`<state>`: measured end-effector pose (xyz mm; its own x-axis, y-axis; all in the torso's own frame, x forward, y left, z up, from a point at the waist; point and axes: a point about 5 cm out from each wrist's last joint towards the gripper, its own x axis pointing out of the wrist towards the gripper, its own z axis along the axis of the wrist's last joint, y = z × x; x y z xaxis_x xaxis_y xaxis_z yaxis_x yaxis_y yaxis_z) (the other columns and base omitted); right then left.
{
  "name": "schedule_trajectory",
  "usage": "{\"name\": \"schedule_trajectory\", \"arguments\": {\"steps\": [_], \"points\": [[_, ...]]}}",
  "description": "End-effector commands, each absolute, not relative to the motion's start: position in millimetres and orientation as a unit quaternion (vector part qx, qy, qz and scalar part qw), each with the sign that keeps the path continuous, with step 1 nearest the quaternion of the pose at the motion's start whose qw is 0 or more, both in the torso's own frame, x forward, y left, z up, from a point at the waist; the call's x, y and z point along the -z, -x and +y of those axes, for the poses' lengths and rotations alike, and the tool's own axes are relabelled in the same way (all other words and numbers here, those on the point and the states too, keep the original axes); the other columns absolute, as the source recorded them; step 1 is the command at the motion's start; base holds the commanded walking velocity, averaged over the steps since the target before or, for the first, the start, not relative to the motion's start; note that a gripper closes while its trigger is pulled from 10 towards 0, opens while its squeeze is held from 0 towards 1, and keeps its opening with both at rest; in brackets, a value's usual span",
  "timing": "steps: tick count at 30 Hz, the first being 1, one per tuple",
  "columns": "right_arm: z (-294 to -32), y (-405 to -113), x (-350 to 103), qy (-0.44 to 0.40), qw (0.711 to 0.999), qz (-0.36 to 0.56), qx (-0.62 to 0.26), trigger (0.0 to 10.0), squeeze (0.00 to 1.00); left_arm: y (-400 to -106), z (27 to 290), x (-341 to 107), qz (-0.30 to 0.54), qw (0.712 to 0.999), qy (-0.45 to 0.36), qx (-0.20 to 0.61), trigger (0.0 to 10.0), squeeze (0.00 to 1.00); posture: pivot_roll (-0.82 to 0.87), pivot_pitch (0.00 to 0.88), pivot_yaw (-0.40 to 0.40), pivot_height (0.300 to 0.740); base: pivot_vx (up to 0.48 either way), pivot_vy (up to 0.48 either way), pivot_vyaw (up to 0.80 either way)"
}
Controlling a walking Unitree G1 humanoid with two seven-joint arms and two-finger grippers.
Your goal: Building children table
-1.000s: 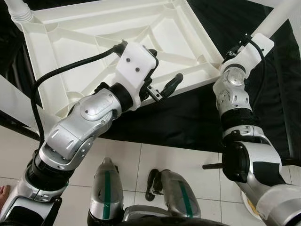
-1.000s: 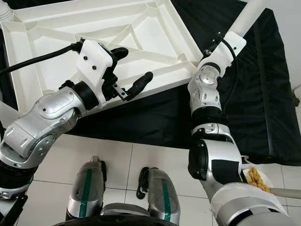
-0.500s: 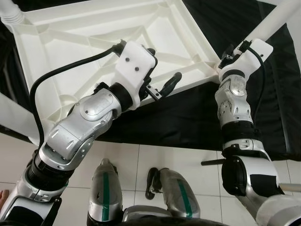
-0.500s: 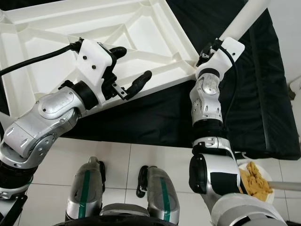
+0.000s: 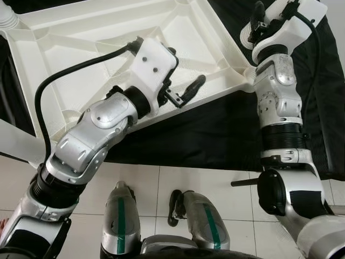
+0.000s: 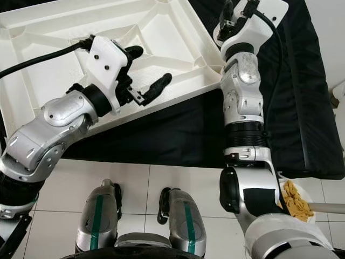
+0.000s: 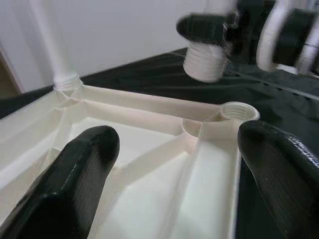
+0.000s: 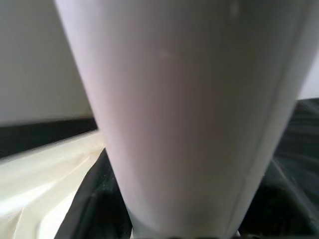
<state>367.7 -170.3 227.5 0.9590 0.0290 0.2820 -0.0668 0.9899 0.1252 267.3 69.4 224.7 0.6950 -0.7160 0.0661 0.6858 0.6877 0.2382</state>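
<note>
Holding a white table leg [image 8: 179, 114] in its jaws, the right gripper [image 7: 239, 30] hangs its threaded end [image 7: 204, 62] just above the open corner socket [image 7: 239, 110] at the right of the upturned tabletop [image 5: 108, 48], which lies on black cloth [image 5: 215, 135] on a worktable. Left gripper [image 5: 180, 75] hovers with jaws wide over the near rim. Good practice now: centre the thread squarely, keep the leg upright, then turn gently.

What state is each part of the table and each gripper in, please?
Tabletop: upside down on cloth.
Fitted leg: standing in its corner.
Loose leg: held, thread above socket.
Socket: empty.
Left gripper: open.
Right gripper: shut on loose leg.
</note>
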Motion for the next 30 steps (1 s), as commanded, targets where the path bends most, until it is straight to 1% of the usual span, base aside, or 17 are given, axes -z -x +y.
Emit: {"name": "schedule_trajectory", "arguments": {"steps": [1,3,5,6,8,10,11,12,14,15,16,17,21,22,25,27,30], "points": [[-171.8,-370.6,-223.3,-0.033,0.990,-0.119,-0.064,10.0,0.00,-268.6,67.0,-228.1,-0.084,0.887,-0.106,0.442,10.0,0.00,0.15,0.064,-0.099,0.740,0.000,0.000,0.00],[-171.8,-370.6,-223.3,-0.033,0.990,-0.119,-0.064,10.0,0.00,-268.6,67.0,-228.1,-0.084,0.887,-0.106,0.442,10.0,0.00,0.15,0.064,-0.099,0.740,0.000,0.000,0.00],[-176.0,-371.0,-218.5,-0.013,0.989,-0.097,-0.108,10.0,0.00,-274.4,67.0,-231.9,-0.089,0.883,-0.109,0.448,10.0,0.00,0.15,0.064,-0.101,0.740,0.000,0.000,0.00],[-176.0,-371.0,-218.5,-0.013,0.989,-0.097,-0.108,10.0,0.00,-274.4,67.0,-231.9,-0.089,0.883,-0.109,0.448,10.0,0.00,0.15,0.064,-0.101,0.740,0.000,0.000,0.00],[-179.1,-369.1,-216.9,0.011,0.985,-0.091,-0.146,10.0,0.00,-278.5,64.2,-234.1,-0.092,0.879,-0.109,0.454,10.0,0.00,0.14,0.060,-0.111,0.740,0.000,0.000,0.00],[-179.1,-369.1,-216.9,0.011,0.985,-0.091,-0.146,10.0,0.00,-278.5,64.2,-234.1,-0.092,0.879,-0.109,0.454,10.0,0.00,0.14,0.060,-0.111,0.740,0.000,0.000,0.00],[-179.3,-367.2,-215.6,0.021,0.981,-0.088,-0.171,10.0,0.00,-279.4,61.6,-236.3,-0.096,0.876,-0.107,0.460,10.0,0.00,0.14,0.059,-0.112,0.740,0.000,0.000,0.00],[-179.3,-367.2,-215.6,0.021,0.981,-0.088,-0.171,10.0,0.00,-279.4,61.6,-236.3,-0.096,0.876,-0.107,0.460,10.0,0.00,0.14,0.059,-0.112,0.740,0.000,0.000,0.00],[-177.9,-360.1,-211.0,0.058,0.966,-0.079,-0.238,10.0,0.00,-279.6,52.9,-250.0,-0.118,0.862,-0.076,0.486,10.0,0.00,0.14,0.057,-0.124,0.740,0.000,0.000,0.00],[-177.9,-360.1,-211.0,0.058,0.966,-0.079,-0.238,10.0,0.00,-279.6,52.9,-250.0,-0.118,0.862,-0.076,0.486,10.0,0.00,0.14,0.057,-0.124,0.740,0.000,0.000,0.00],[-178.0,-356.8,-208.6,0.065,0.959,-0.069,-0.268,10.0,0.00,-278.7,48.4,-258.8,-0.130,0.850,-0.058,0.507,10.0,0.00,0.14,0.055,-0.126,0.740,0.000,0.000,0.00],[-178.0,-356.8,-208.6,0.065,0.959,-0.069,-0.268,10.0,0.00,-278.7,48.4,-258.8,-0.130,0.850,-0.058,0.507,10.0,0.00,0.14,0.055,-0.126,0.740,0.000,0.000,0.00],[-177.7,-352.1,-204.7,0.070,0.948,-0.055,-0.305,10.0,0.00,-277.0,43.2,-268.6,-0.141,0.833,-0.037,0.534,10.0,0.00,0.14,0.052,-0.128,0.740,0.000,0.000,0.00],[-175.7,-348.1,-200.0,0.081,0.938,-0.043,-0.333,10.0,0.00,-275.8,40.5,-272.1,-0.146,0.821,-0.026,0.551,10.0,0.00,0.14,0.048,-0.128,0.740,0.000,0.000,0.00],[-172.9,-343.9,-195.8,0.090,0.928,-0.035,-0.359,10.0,0.00,-275.5,38.3,-273.3,-0.146,0.813,-0.015,0.564,10.0,0.00,0.14,0.045,-0.126,0.740,0.000,0.000,0.00],[-161.5,-332.8,-188.6,0.093,0.901,-0.022,-0.424,10.0,0.00,-278.8,31.0,-275.0,-0.148,0.796,-0.016,0.587,10.0,0.00,0.14,0.033,-0.124,0.740,0.000,0.000,0.00],[-157.7,-328.9,-187.0,0.091,0.891,-0.017,-0.445,10.0,0.00,-280.2,28.5,-276.8,-0.149,0.792,-0.016,0.592,10.0,0.00,0.14,0.033,-0.124,0.740,0.000,0.000,0.00]]}}
